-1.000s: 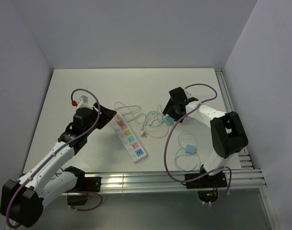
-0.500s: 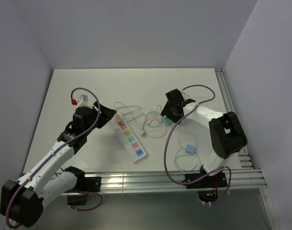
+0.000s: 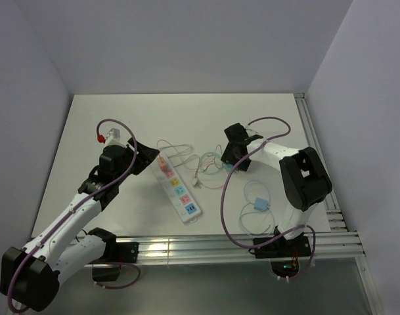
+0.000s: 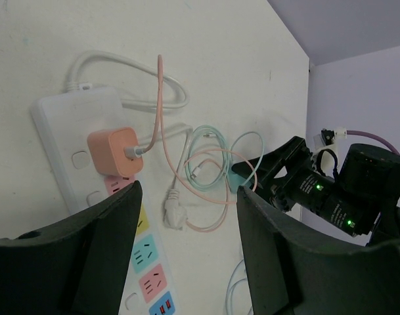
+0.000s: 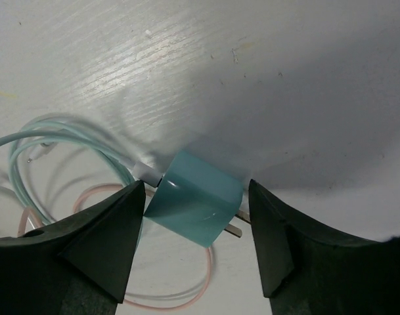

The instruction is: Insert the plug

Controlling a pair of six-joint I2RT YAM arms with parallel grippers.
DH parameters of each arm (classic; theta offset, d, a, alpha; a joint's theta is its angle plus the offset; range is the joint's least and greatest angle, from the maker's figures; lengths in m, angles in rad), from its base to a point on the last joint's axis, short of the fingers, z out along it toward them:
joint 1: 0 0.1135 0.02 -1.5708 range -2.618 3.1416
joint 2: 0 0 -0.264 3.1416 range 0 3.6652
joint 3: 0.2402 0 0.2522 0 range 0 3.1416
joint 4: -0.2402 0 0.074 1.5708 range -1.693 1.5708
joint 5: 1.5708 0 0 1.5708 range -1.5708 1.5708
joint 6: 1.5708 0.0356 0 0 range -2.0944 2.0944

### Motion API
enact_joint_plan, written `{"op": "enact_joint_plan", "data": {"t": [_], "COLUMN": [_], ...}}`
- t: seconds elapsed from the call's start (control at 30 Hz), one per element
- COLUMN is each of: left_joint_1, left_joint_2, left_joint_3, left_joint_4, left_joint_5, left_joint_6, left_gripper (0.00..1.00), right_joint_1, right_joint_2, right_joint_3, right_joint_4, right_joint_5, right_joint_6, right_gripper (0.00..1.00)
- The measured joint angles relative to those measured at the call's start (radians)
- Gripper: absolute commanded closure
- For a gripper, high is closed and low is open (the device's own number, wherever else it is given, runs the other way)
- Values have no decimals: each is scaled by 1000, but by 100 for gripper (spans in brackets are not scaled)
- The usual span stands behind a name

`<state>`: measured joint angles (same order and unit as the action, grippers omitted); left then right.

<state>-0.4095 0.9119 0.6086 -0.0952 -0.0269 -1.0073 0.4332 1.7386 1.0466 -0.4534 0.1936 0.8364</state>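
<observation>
A teal plug [image 5: 194, 207] with metal prongs lies on the table between the fingers of my right gripper [image 5: 198, 226]. The jaws are open around it and the left finger [image 5: 114, 223] touches its edge. Its teal cable [image 5: 68, 147] coils off to the left. In the top view the right gripper [image 3: 227, 157] is low over it. A white power strip [image 3: 177, 188] with coloured sockets lies at centre. An orange plug [image 4: 114, 151] sits in its far end. My left gripper [image 3: 149, 159] is open and empty above that end.
Pink and white cables [image 3: 186, 157] tangle between strip and teal plug. Another blue plug with a coiled cable [image 3: 259, 205] lies near the front right. A metal rail [image 3: 219, 246] runs along the near edge, another along the right side.
My right gripper has moved left and down over the teal plug. The left arm has hardly moved.
</observation>
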Motion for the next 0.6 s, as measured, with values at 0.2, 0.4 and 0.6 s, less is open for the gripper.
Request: {"op": "enact_joint_plan", "data": {"t": [0.2, 0.4, 0.6], "left_joint_1": [0, 0, 0], "left_joint_2": [2, -21, -43], "left_joint_3": [0, 0, 1], "left_joint_4": [1, -1, -1], "left_joint_5": [3, 2, 4], "left_joint_6": [0, 2, 11], "left_gripper": [35, 36, 36], "right_joint_1": [1, 1, -15], "right_joint_2": [0, -28, -164], "right_joint_3": [0, -26, -41], "right_joint_4": [6, 28, 6], "right_joint_5": [3, 5, 51], "right_joint_6": [-13, -29, -82], "right_gripper": [53, 98, 100]}}
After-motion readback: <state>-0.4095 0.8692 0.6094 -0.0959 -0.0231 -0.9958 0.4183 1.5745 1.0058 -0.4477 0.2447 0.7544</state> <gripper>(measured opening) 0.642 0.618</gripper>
